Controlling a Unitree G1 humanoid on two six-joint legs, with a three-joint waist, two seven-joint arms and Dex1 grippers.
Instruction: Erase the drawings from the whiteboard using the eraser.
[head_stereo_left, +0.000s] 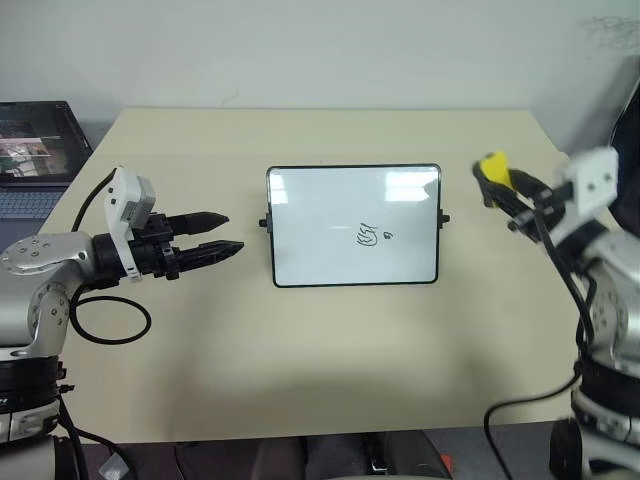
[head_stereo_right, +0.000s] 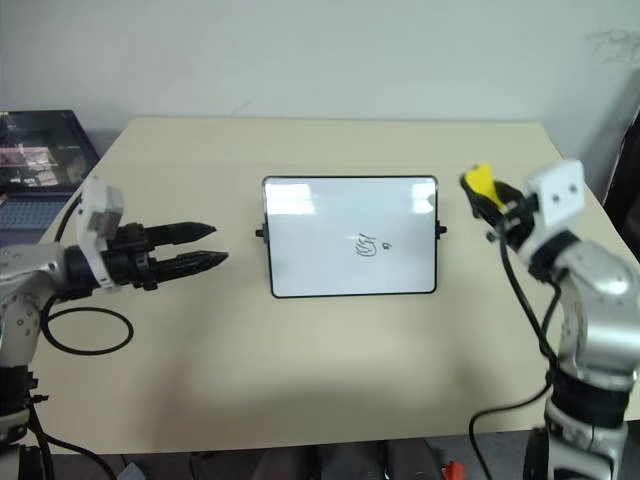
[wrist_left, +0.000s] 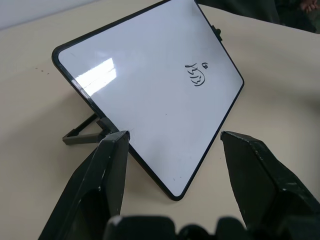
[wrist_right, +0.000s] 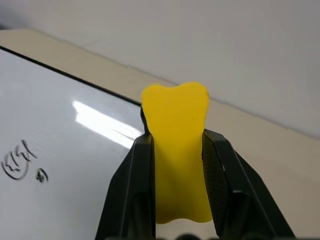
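Right gripper (wrist_right: 175, 150): your 2 black fingers (wrist_right: 132, 185) are pinched tight on the eraser (wrist_right: 177, 150), squeezing the yellow block at its waist so the top bulges out above the tips. In the head views that gripper sits raised off the tabletop (head_stereo_left: 330, 370), just off the right edge of the whiteboard (head_stereo_left: 320, 250), eraser end toward the board but apart from it.

Left gripper (head_stereo_left: 222, 234): your fingers (head_stereo_left: 205, 219) are spread apart with nothing between them, pointing level toward the board's left edge and stopping short of it. From the left wrist view the board lies in the gap between the 2 fingers, no contact.

Whiteboard: centre of the tabletop, propped tilted on a small black stand (wrist_left: 82, 132). The drawings (head_stereo_left: 367, 237) are unerased, right of the board's centre: 1 scribble with a small mark beside it.

Surroundings: beige tabletop, pale wall (head_stereo_left: 320, 50) behind, a laptop (head_stereo_left: 35, 150) at the far left corner, a black cable loop (head_stereo_left: 110, 322) near your left arm.
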